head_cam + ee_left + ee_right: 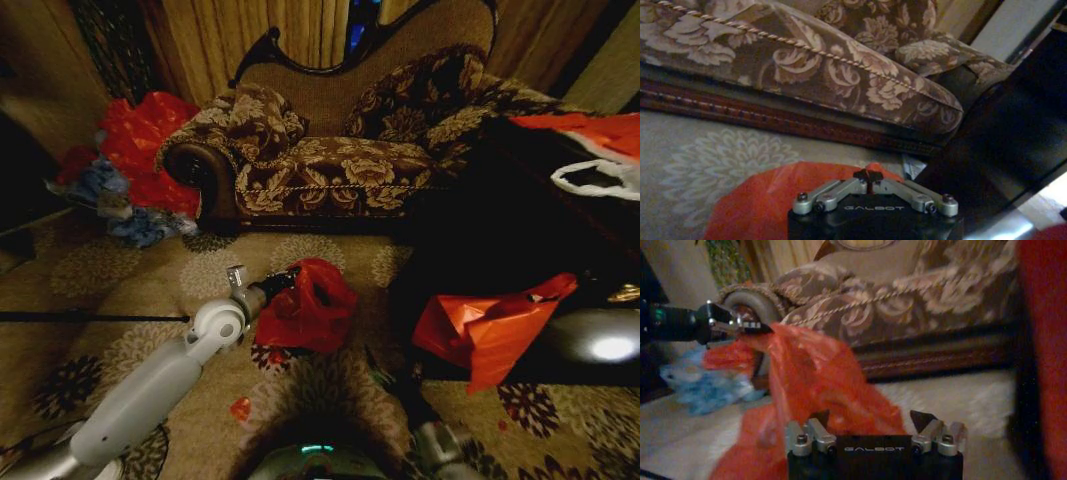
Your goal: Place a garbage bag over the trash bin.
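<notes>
On the patterned carpet [150, 290] in front of the flowery sofa [330, 160], the left gripper [288, 280] holds up the garbage bag [312, 305], a thin crinkly deep-red bag. Its fingers are pinched together on the top edge of the bag, and the bag hangs down from them, just above the floor. From the right wrist view, the left gripper [750, 326] grips the bag [813, 385] near the sofa's rounded arm. The right gripper [875, 422] sits low and close to the hanging bag, with its fingers apart and nothing between them. I cannot tell where the trash bin is. To the robot's right, a bigger orange-red bag [490, 325] lies over the edge of a dark table [500, 220]. Far to the robot's left, a heap of red and blue bags [130, 170] lies beside the sofa. A small red scrap [240, 408] lies on the carpet near the left arm.
</notes>
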### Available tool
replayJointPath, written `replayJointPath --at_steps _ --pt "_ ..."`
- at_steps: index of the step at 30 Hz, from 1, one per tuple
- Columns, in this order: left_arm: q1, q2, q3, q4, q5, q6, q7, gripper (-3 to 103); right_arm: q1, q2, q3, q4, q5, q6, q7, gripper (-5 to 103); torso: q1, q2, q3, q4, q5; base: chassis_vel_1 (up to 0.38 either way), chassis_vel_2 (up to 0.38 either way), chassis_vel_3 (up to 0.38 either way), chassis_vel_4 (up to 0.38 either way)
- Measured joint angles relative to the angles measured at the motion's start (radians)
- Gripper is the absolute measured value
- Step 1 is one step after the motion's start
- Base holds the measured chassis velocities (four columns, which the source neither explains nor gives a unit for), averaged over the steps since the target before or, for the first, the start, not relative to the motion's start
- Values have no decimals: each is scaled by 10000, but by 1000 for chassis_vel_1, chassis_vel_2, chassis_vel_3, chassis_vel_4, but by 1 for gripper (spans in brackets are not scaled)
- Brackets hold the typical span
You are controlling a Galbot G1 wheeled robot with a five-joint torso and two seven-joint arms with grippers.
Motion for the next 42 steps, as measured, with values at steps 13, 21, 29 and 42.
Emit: replayJointPath --at_steps 13,21,29,42 --pt "-329 561 453 -67 -253 31 155 0 3606 -922 -1237 -1305 4058 -1247 32 30 1 0 1 1 -6 0 0 0 0" --pt "-654 641 443 -489 -612 52 160 0 4927 -924 -2087 -1913 5014 -1588 85 3 1 0 0 -1 -1 0 0 0 0" --pt "-1227 778 439 -1048 -1356 163 19 0 5940 -510 -2825 -2320 5392 -1692 23 0 0 0 0 -1 -2 0 0 0 0" --pt "-492 539 361 -2134 -2239 -143 -373 0 7254 555 -2936 -3769 5500 -1627 -719 0 0 -1 0 0 -1 0 0 0 0"
